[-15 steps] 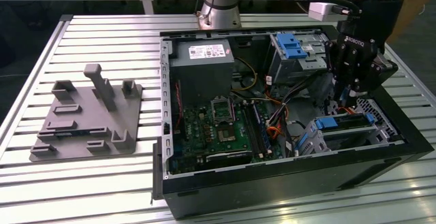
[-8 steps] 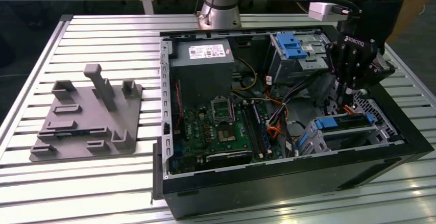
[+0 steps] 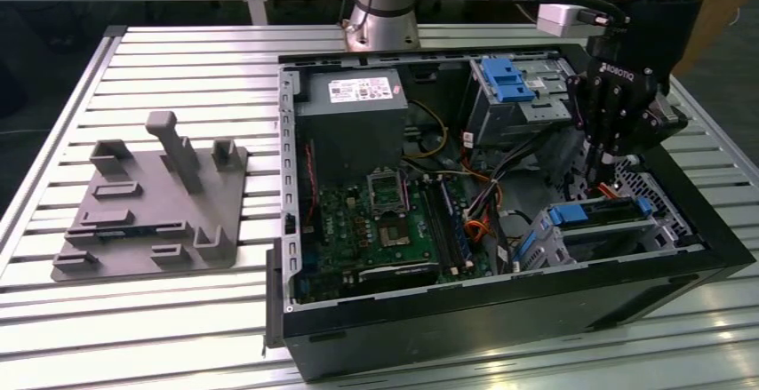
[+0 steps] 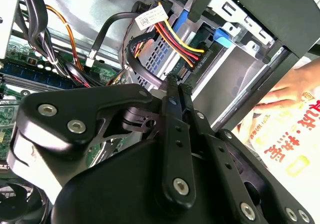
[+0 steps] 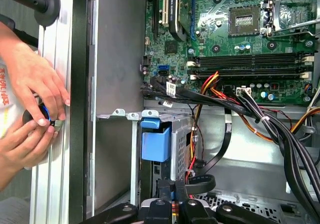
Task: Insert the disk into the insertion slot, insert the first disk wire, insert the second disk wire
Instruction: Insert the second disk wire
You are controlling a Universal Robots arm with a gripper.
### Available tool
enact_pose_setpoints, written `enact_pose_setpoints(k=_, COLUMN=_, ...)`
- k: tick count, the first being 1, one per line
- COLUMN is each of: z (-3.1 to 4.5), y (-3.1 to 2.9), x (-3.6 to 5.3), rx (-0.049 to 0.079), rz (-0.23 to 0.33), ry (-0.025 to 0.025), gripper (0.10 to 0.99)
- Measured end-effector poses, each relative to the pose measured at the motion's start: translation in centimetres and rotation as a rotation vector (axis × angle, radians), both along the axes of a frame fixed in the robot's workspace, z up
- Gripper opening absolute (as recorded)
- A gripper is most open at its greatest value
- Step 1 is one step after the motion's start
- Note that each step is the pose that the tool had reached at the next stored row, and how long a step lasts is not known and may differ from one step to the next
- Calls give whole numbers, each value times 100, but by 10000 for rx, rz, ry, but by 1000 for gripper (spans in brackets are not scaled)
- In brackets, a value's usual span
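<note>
At the exterior view's left the grey fixture (image 3: 148, 203) stands well apart, no hazard. Inside the open computer case (image 3: 475, 328), loose wires (image 3: 486, 203) lie right of the motherboard (image 3: 379, 221); a sideways drift could snag them. At the near right the disk (image 3: 579, 215) sits in the insertion slot (image 3: 611, 241). The gripper (image 3: 603, 177) hangs just above, fingers (image 4: 172, 114) clenched together (whether a plug is pinched between them I cannot tell). Pressed off-line, a connector could bend. A person's hand (image 5: 32, 79) works just outside the case wall, so an outward swing risks contact.
</note>
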State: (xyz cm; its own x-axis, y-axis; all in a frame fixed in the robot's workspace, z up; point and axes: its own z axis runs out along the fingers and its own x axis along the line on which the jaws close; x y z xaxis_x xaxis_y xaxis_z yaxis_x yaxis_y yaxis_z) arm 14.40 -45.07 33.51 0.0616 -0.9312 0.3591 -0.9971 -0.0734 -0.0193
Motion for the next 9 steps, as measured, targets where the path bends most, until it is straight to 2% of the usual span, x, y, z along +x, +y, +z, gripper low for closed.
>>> enact_pose_setpoints(k=3, z=0, y=0, x=2, rx=-8, rz=-2, ry=1, gripper=153)
enact_pose_setpoints(k=4, z=0, y=0, x=16, rx=-9, rz=-4, ry=25, gripper=153)
enact_pose_setpoints(k=5, z=0, y=0, x=28, rx=-9, rz=-6, ry=86, gripper=153)
enact_pose_setpoints(k=7, z=0, y=0, x=54, rx=-8, rz=-5, ry=268, gripper=153)
enact_pose_setpoints(k=9, z=0, y=0, x=79, rx=-8, rz=-5, ry=567, gripper=153)
